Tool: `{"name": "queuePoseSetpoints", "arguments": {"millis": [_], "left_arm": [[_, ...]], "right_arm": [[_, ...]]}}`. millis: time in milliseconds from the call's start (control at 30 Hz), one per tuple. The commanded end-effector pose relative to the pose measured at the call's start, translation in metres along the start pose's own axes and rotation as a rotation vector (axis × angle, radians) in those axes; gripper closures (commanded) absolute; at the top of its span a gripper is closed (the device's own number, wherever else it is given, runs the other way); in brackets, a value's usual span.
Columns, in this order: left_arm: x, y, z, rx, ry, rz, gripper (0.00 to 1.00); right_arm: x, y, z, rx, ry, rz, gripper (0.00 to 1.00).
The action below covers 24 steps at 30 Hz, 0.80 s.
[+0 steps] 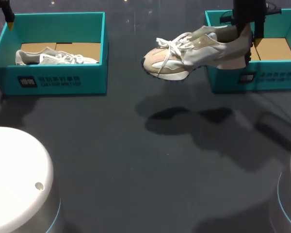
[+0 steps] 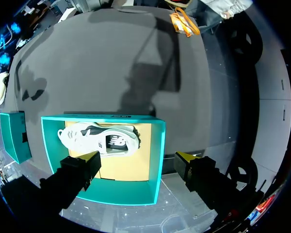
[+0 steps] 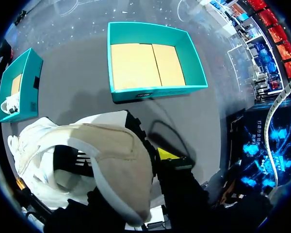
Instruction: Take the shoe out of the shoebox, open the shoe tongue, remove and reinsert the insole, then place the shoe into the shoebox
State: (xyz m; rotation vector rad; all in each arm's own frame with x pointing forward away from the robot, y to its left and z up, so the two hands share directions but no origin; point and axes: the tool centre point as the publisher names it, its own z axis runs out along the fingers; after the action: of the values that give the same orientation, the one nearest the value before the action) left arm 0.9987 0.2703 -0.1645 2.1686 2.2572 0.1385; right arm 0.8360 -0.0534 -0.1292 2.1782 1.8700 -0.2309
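A beige and white sneaker point(image 1: 194, 51) hangs in the air left of the right teal shoebox point(image 1: 254, 77). My right gripper point(image 1: 251, 48) is shut on its heel collar. In the right wrist view the heel of the sneaker point(image 3: 102, 155) fills the space by one yellow fingertip point(image 3: 167, 154); the other finger is hidden. That shoebox point(image 3: 150, 63) holds only its cardboard floor. My left gripper point(image 2: 138, 159) hangs open above the left teal shoebox point(image 2: 157, 145), where a second white sneaker point(image 2: 99, 138) sits upright. Nothing is between its fingers.
The left shoebox point(image 1: 53, 80) stands at the table's far left, its sneaker point(image 1: 53, 58) inside. Dark bare tabletop point(image 1: 150, 160) stretches between and in front of the two boxes. White arm bases point(image 1: 17, 184) sit at the near corners.
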Motion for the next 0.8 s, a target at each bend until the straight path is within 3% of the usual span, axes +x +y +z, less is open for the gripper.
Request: {"name": "queuePoseSetpoints", "arguments": {"millis": [33,200,467,800], "left_arm": [[0.001,0.000,-0.001,0.000,0.001,0.001,0.00],[0.001,0.000,-0.001,0.000,0.001,0.001,0.00],[0.001,0.000,-0.001,0.000,0.001,0.001,0.00],[0.001,0.000,-0.001,0.000,0.001,0.001,0.00]], "right_arm": [[0.006,-0.006,-0.002,-0.025,0.020,-0.008,1.00],[0.037,-0.041,0.001,0.006,-0.014,0.010,1.00],[0.066,-0.103,-0.004,0.004,-0.022,0.068,1.00],[0.111,-0.140,0.015,0.035,-0.009,0.046,1.00]]}}
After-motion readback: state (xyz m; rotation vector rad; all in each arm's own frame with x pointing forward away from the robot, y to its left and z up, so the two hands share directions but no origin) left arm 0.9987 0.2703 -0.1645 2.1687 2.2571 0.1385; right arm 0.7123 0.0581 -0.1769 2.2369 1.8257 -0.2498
